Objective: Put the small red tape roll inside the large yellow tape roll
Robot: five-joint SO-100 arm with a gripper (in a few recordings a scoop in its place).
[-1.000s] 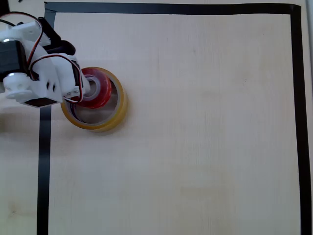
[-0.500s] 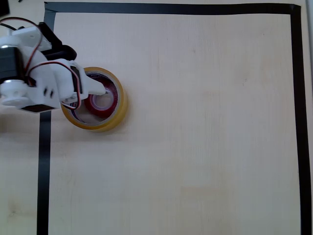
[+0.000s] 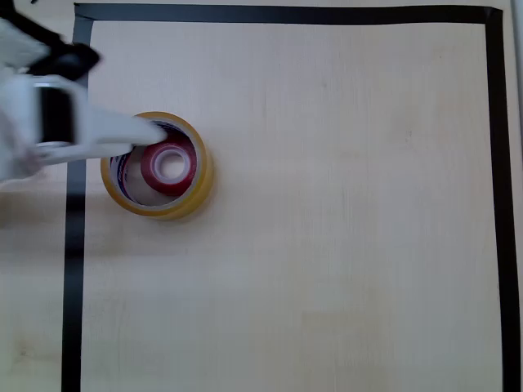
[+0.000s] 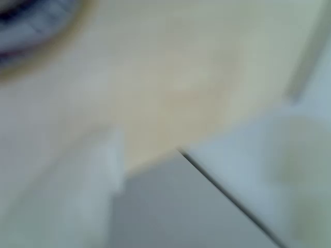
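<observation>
In the overhead view the small red tape roll [image 3: 150, 170] lies flat inside the large yellow tape roll [image 3: 176, 204], near the left side of the marked area. My white gripper [image 3: 152, 133] comes in from the left, motion-blurred, with one finger over the yellow roll's upper-left rim and just clear of the red roll. It holds nothing. The wrist view is heavily blurred. One pale finger shows there at the lower left, and a dark curved edge sits at the top left corner.
Black tape [image 3: 286, 14] frames the light wooden table [image 3: 343, 229] along the top, left and right. The arm's body [image 3: 33, 122] sits over the left tape strip. Bare wood stretches to the right of and below the two rolls.
The red roll left the gripper and dropped flat into the yellow roll. The gripper has pulled back to the left and risen, now blurred by motion.
</observation>
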